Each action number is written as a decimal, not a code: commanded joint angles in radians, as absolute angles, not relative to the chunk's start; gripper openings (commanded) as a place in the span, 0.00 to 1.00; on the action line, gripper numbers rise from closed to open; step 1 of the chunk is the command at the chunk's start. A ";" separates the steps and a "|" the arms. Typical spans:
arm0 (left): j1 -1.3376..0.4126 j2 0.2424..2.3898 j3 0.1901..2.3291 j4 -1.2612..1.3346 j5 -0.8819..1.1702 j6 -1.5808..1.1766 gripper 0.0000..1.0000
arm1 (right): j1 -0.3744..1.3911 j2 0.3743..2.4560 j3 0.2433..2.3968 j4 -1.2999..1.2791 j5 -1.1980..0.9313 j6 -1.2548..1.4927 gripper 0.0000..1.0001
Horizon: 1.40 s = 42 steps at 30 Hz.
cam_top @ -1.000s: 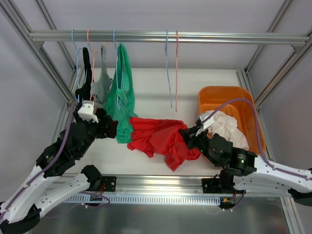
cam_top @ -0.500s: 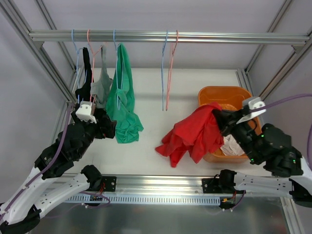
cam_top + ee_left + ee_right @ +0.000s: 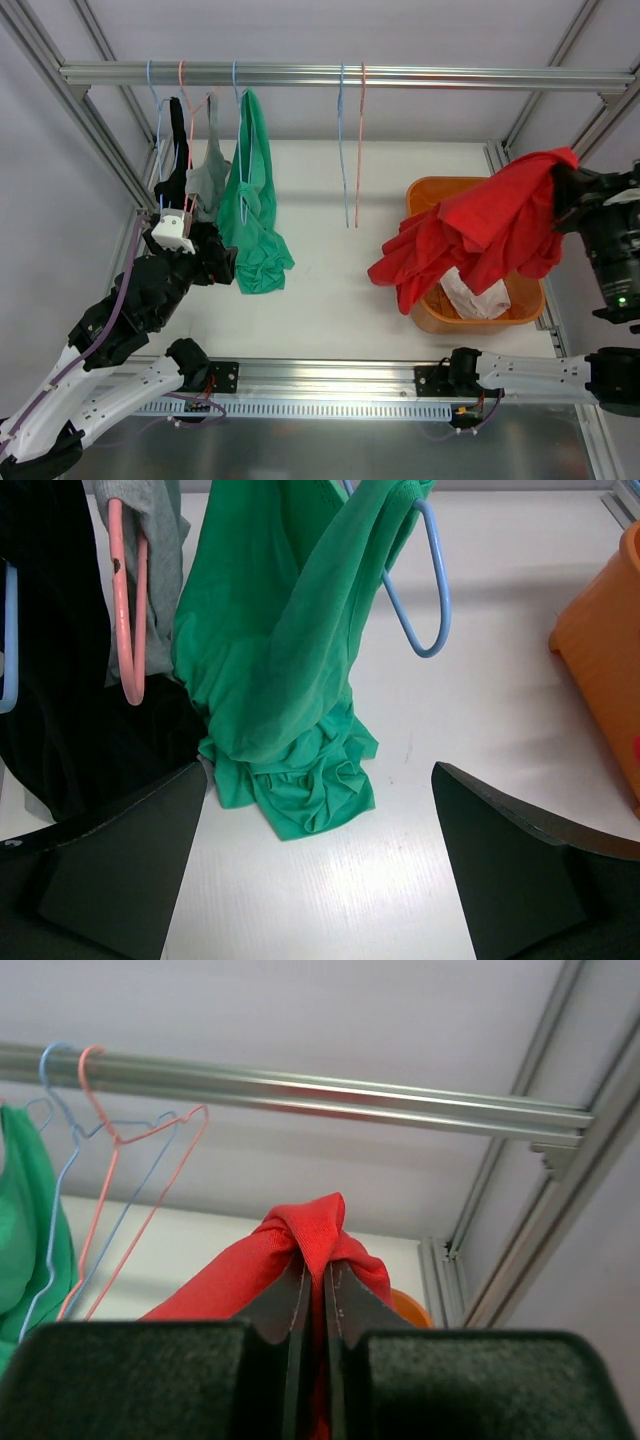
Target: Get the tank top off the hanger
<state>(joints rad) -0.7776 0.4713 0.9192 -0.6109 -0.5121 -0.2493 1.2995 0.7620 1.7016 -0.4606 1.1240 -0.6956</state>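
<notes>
My right gripper (image 3: 563, 180) is shut on a red tank top (image 3: 478, 232) and holds it high over the orange basket (image 3: 432, 194). The cloth hangs free, down and to the left. In the right wrist view the fingers pinch a red fold (image 3: 312, 1225), the right gripper (image 3: 313, 1272) closed tight on it. My left gripper (image 3: 222, 264) is open and empty just left of a green tank top (image 3: 255, 200). That top hangs on a blue hanger (image 3: 436, 590), its hem bunched on the table (image 3: 300, 790). The left gripper (image 3: 320, 865) holds nothing.
A grey top (image 3: 207, 175) on a pink hanger (image 3: 125, 630) and a black garment (image 3: 177, 150) hang at the left of the rail (image 3: 420, 76). Two bare hangers, blue (image 3: 343, 140) and pink (image 3: 362, 140), hang mid-rail. White cloth (image 3: 472, 296) lies in the basket.
My right gripper has lifted the red tank top off the table, up and to the right, over the basket. The bare hangers swung and settled. The left arm has barely moved.
</notes>
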 commanded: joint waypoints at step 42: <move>-0.773 0.938 1.529 -0.681 -0.440 -0.259 0.99 | 0.164 0.922 1.072 -0.581 0.165 -0.037 0.99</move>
